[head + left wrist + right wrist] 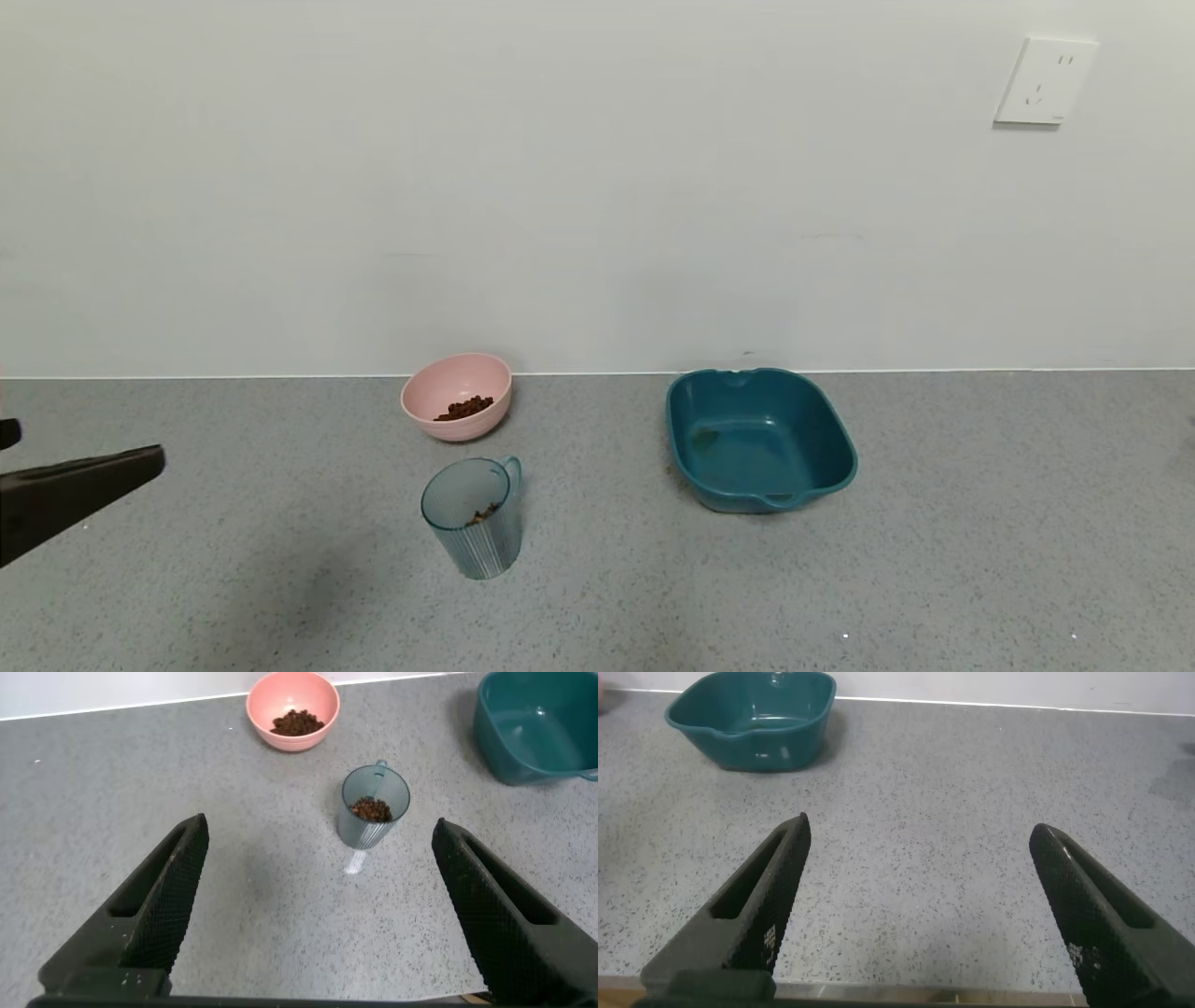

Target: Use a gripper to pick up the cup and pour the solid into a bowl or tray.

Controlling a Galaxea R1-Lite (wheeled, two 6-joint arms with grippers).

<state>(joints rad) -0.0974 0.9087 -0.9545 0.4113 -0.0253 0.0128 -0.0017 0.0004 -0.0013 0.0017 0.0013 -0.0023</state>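
Note:
The ribbed translucent teal-grey cup [471, 518] stands upright on the grey counter, with a few brown pellets [372, 810] at its bottom. The pale-pink bowl [457, 397] stands just behind it near the wall and holds a small heap of the same pellets [465, 407]. My left gripper [320, 826] is open and empty, well short of the cup [374, 807]. In the head view one of its fingers [93, 478] and the tip of the other show, at the left edge. My right gripper [920, 826] is open and empty over bare counter, out of the head view.
A dark-teal squarish tray [758, 439] sits right of the cup near the wall, and also shows in the right wrist view [752, 719]. The wall runs along the back of the counter. A socket [1044, 81] is on the wall.

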